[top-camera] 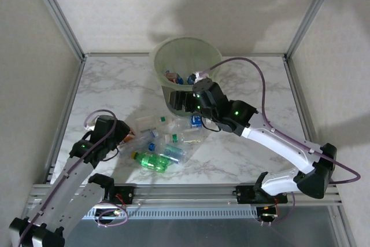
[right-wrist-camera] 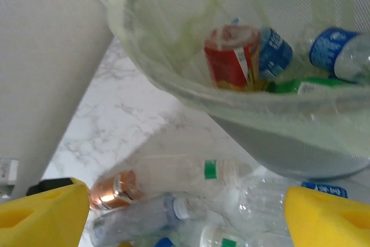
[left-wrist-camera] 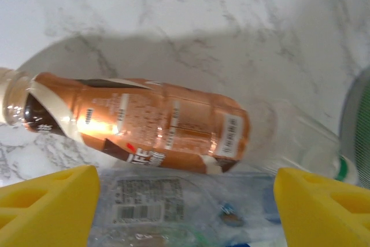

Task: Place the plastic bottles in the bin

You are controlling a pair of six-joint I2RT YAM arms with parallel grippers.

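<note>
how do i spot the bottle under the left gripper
Before the pale-green bin lies a heap of bottles. At the heap's left edge, under the left gripper, lies one bottle. Alone among clear, blue and green neighbours, it has a coppery-brown label.

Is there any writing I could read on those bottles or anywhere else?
Nothing reads clearly.
Brown-labelled bottle: small print, blurred.
Clear bottle beside it: barcode label, blurred.
Red can and blue-labelled bottle in the bin: lettering too blurred.

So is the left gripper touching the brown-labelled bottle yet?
Apart. Left wrist view: left gripper open, both fingers short of the brown-labelled bottle, a gap at each.
</note>
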